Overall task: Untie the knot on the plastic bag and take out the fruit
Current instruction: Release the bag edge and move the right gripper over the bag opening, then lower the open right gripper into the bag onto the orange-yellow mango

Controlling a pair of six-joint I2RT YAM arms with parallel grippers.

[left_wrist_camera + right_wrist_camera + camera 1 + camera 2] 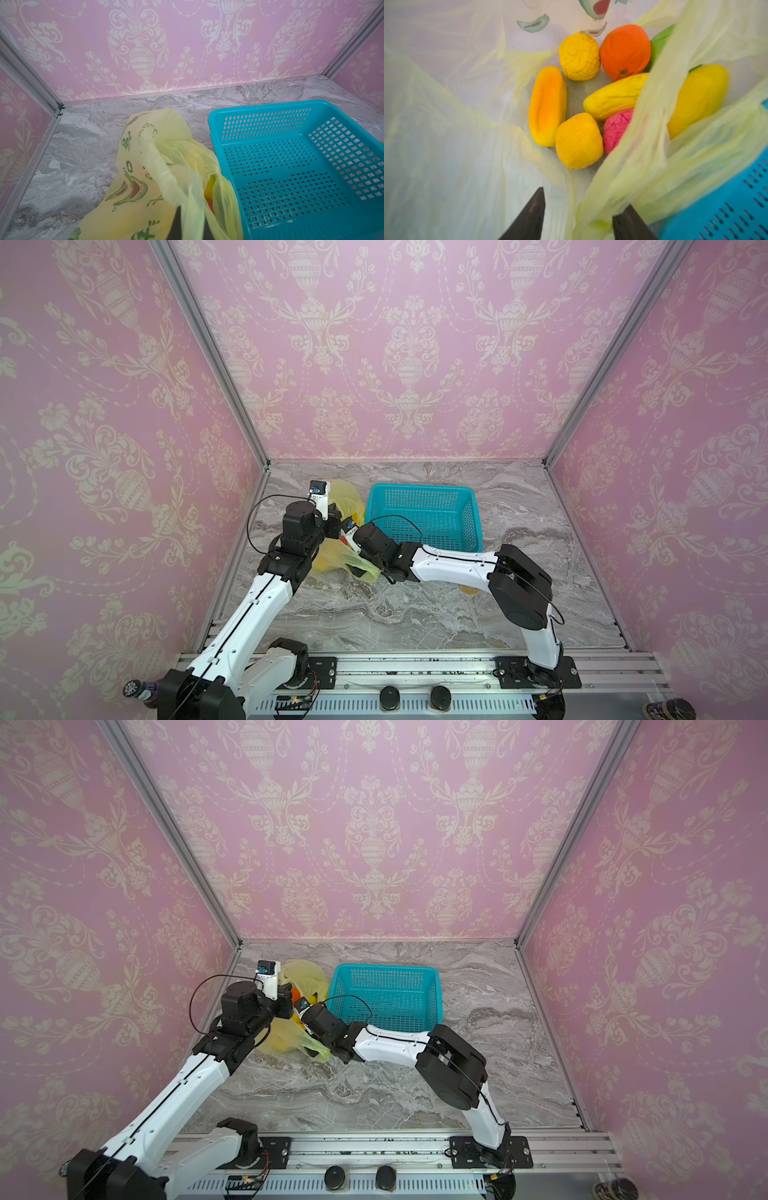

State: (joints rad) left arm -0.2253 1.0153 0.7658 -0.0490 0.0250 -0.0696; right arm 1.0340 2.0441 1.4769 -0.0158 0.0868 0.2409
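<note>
Left tool (192, 220) is closed on a strip of the bag (141, 187) and holds it up, as the left wrist view shows. The film hangs from it, and the basket (291, 108) stands just beside the bag.

In the right wrist view the right tool (584, 199) is about half open and has hold of nothing. It looks down into the open mouth. The fruit (579, 141) lies together at the bottom, among it an orange (625, 49) and a pink piece (616, 128). I see no knot, so I judge it is already undone and the step in hand is to take the fruit out.

In both top views the bag (332, 564) lies on the surface (415, 614), left of the basket (424, 489), and both arms meet over it.

To do this well, the left tool should hold the strip high and firm, so that the mouth does not fall shut. The right tool should go straight down to the nearest round yellow piece and close on its short side. A loose fold hangs close to one finger (629, 220); it must not be pinched together with the fruit. The skins look wrinkled and soft, so a gentle grip is probably enough.
</note>
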